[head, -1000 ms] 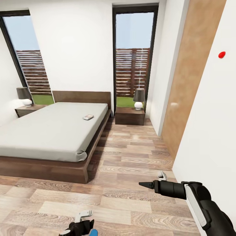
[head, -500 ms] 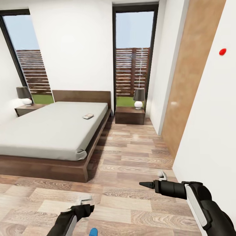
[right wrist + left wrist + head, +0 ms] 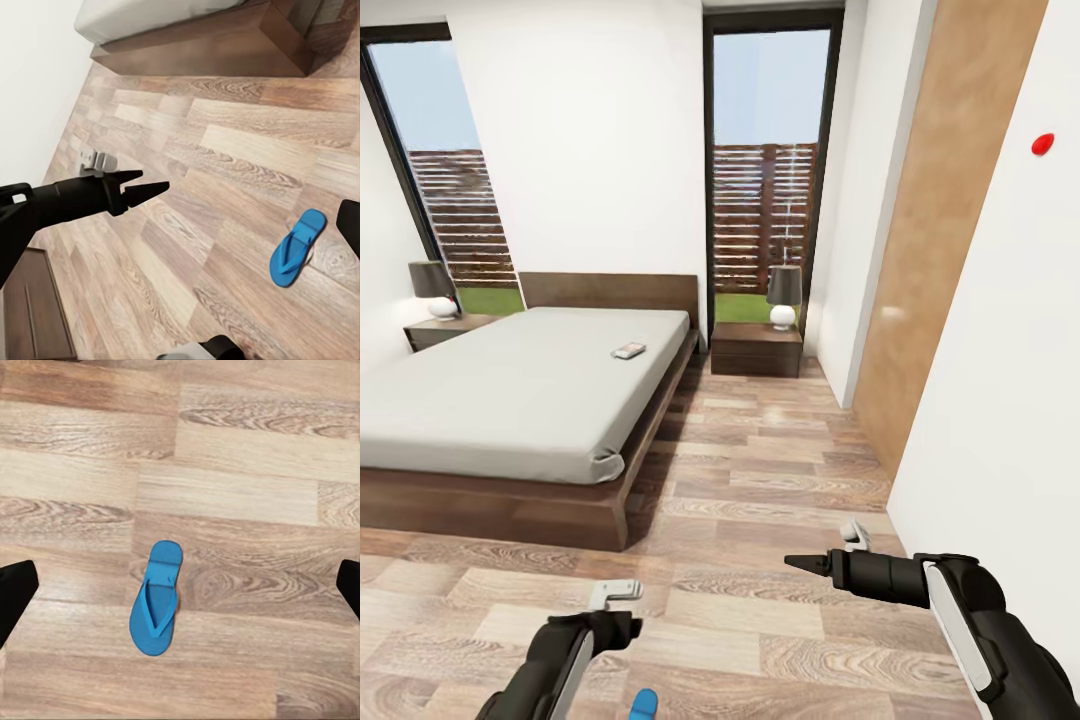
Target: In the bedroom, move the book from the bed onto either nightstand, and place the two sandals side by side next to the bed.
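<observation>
Right now my left tool (image 3: 622, 592) hangs wide open above a blue sandal (image 3: 155, 599) on the floor, the book (image 3: 628, 351) on the bed (image 3: 510, 400), my right tool's (image 3: 838, 548) grip unclear.

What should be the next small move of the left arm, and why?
Probably lower the left gripper straight down toward the blue sandal. The left wrist view shows the sandal lying flat on the wooden floor, between the two open fingers and apart from them. Nothing is held yet, and the sandal is not beside the bed.
</observation>
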Tool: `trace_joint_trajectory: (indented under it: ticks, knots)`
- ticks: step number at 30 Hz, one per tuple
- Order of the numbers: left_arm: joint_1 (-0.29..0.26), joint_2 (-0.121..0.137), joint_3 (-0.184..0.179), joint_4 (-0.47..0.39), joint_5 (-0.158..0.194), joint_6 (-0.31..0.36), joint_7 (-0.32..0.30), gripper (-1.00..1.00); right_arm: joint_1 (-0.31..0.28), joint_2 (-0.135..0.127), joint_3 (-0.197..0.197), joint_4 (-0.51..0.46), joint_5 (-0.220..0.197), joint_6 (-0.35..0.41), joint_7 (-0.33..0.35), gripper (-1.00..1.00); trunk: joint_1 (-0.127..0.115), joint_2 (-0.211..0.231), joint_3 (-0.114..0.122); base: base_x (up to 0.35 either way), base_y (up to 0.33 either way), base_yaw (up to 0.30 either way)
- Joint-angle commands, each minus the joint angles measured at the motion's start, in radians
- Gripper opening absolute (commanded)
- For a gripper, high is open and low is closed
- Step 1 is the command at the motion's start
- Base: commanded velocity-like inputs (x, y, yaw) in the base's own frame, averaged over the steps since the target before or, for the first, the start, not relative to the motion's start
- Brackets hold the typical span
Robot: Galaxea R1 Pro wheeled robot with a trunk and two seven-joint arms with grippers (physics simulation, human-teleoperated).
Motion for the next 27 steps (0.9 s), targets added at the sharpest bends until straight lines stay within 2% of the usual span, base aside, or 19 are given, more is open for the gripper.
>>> trace_joint_trajectory:
  ticks: [1, 8, 27]
  knots:
    - [-0.001, -0.001, 0.000, -0.002, -0.025, 0.005, 0.000, 1.00, -0.001, -0.001, -0.001, 0.000, 0.003, 0.003, 0.006, 1.00, 0.004, -0.008, -0.004, 0.000, 0.000, 0.000]
    - [-0.001, -0.003, -0.001, -0.002, -0.041, 0.003, 0.001, 1.00, -0.001, -0.001, -0.001, 0.000, 0.003, 0.004, 0.006, 1.00, 0.031, -0.057, -0.026, 0.000, 0.000, 0.000]
    - [-0.001, -0.005, -0.002, -0.002, -0.043, 0.001, -0.001, 1.00, -0.001, -0.001, -0.002, 0.000, 0.003, 0.003, 0.006, 1.00, 0.103, -0.190, -0.086, 0.000, 0.000, 0.000]
